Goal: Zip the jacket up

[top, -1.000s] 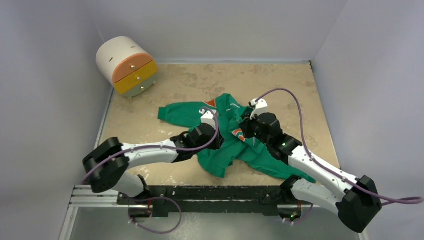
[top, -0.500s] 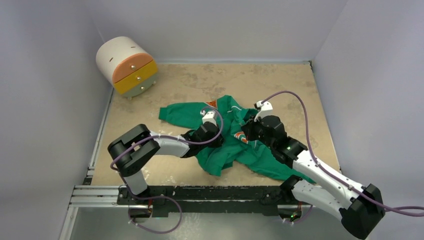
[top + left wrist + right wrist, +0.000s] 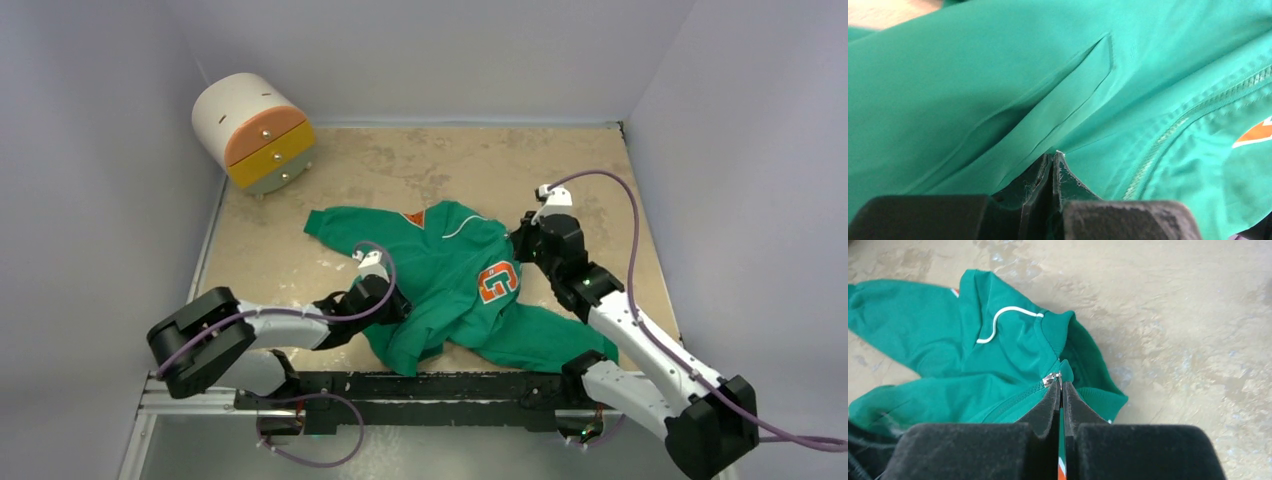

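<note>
The green jacket (image 3: 455,275) lies stretched across the middle of the table, with an orange letter patch (image 3: 497,282) facing up. My left gripper (image 3: 388,301) is at its near-left part, shut on a fold of green fabric (image 3: 1054,156) beside a pocket welt (image 3: 1068,95). The closed zip line (image 3: 1173,132) runs to its right. My right gripper (image 3: 522,240) is at the jacket's right end by the collar. In the right wrist view it (image 3: 1061,384) is shut, with the silver zip slider (image 3: 1050,379) at its tips and the collar (image 3: 1058,330) just beyond.
A white drum-shaped drawer unit (image 3: 252,130) with orange and yellow drawer fronts stands at the back left. Grey walls close in the tan table (image 3: 420,160) on three sides. One sleeve (image 3: 335,222) reaches left, another (image 3: 545,340) lies near the front edge.
My right gripper moved right and away while my left gripper pulled back toward the near left. The jacket is drawn out flatter between them, and the orange letter patch now shows fully.
</note>
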Robot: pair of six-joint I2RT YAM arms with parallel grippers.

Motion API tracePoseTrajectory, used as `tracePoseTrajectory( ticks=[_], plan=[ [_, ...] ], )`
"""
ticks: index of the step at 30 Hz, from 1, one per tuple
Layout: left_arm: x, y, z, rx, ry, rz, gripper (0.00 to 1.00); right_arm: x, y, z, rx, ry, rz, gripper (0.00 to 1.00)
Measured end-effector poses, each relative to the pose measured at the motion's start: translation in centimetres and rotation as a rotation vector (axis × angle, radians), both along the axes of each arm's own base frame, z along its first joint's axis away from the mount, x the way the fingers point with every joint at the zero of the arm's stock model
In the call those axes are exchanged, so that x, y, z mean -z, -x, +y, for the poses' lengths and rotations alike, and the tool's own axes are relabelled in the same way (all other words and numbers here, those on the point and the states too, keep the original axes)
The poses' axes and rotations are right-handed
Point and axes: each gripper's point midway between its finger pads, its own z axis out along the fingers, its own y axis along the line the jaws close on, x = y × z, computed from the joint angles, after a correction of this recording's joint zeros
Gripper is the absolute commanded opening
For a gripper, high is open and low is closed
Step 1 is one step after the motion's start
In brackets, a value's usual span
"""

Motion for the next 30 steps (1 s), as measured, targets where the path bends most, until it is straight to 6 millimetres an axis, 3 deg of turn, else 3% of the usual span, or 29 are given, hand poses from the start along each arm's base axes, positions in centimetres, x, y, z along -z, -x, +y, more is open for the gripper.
tracePoseTrajectory(
  ticks=[7, 13, 20, 24, 30],
  plan=[
    [-0.3, 1.0, 2.5, -0.072, 0.032, -0.001, 0.04, 1.0, -3.2, -2.2, 0.053, 0.024, 0.051, 0.0],
    [-0.1, 1.0, 3.0, -0.096, 0.039, -0.004, 0.04, 0.9, -5.9, -5.1, 0.135, 0.005, 0.061, 0.0],
    [-0.7, 0.5, 2.1, -0.072, 0.028, -0.011, 0.07, -0.5, -9.4, -3.9, 0.096, -0.03, 0.029, 0.0],
    [-3.5, -0.9, 1.6, -0.064, 0.033, -0.042, 0.09, -0.9, -12.2, -3.2, 0.082, -0.032, 0.025, 0.0],
    [-11.6, -4.7, 1.5, -0.103, 0.102, -0.167, 0.14, -2.3, -16.7, -2.1, 0.059, -0.034, -0.003, 0.0]
  ],
)
